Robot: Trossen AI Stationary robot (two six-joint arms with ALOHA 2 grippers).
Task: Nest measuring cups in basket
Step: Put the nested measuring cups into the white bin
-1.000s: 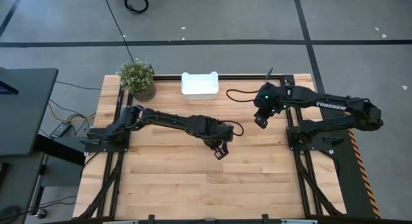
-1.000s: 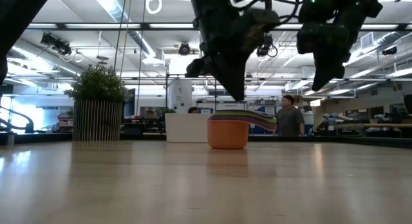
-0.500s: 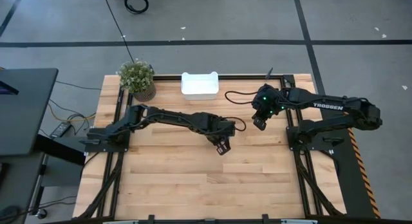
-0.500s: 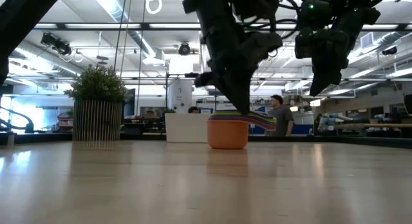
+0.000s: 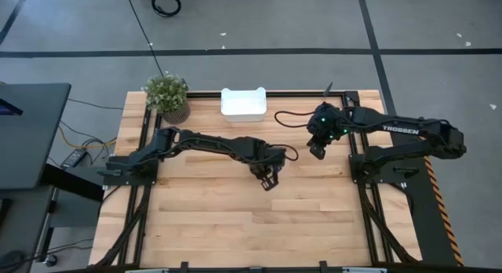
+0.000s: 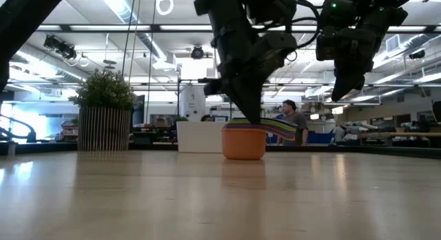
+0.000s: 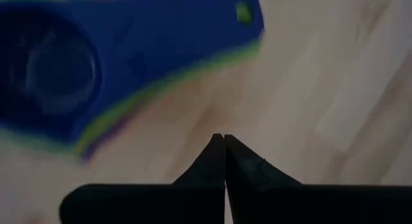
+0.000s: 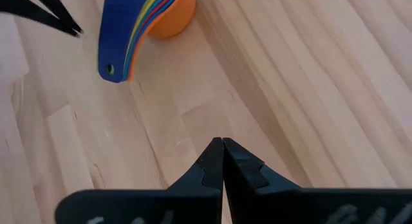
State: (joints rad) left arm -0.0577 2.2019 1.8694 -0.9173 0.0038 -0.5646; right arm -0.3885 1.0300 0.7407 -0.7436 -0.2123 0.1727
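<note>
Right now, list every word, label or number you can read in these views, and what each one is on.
"TROSSEN": white letters on the right arm, readable in the high view.
Pale marks on the right gripper body, at the right wrist view's bottom edge: too blurred to read.
Nothing readable on the measuring cups, the basket or the table.

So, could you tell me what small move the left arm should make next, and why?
Probably open the left hand and lower it around the handles: its fingers are shut and hold nothing just above the nested measuring cups, which sit on the table, not in the basket. The right hand waits, shut.
</note>
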